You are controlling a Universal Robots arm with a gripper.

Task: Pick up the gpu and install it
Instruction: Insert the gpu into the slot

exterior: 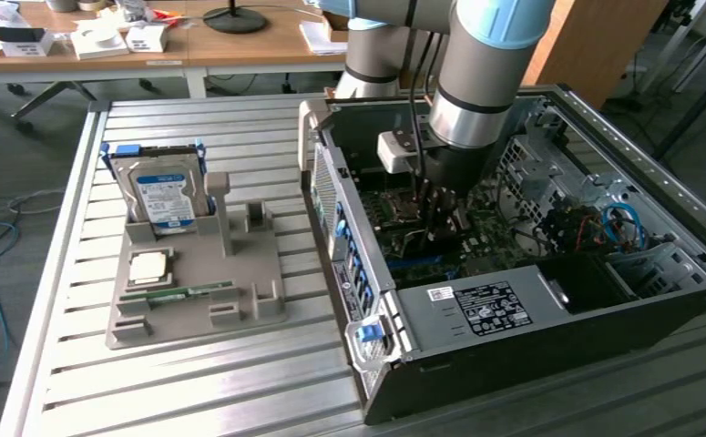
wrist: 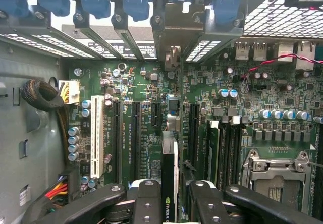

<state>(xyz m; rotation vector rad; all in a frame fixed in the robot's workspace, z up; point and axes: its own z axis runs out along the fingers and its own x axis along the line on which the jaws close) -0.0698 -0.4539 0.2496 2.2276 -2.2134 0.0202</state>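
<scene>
install step in hand: inside the case (exterior: pixel 644 300), the gripper (wrist: pixel 174 196), part closed, clamps the gpu (wrist: pixel 170 181) edge-on over a board slot (wrist: pixel 137 133); seating calls for a straight, aligned press.

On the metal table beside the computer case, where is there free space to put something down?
The slatted table is bare along the exterior view's left edge, beside the gray parts holder, and in front of that holder toward the camera. The strip between holder and computer case is narrow. Inside the case it is crowded: the end effector holds the gpu over the motherboard.
</scene>
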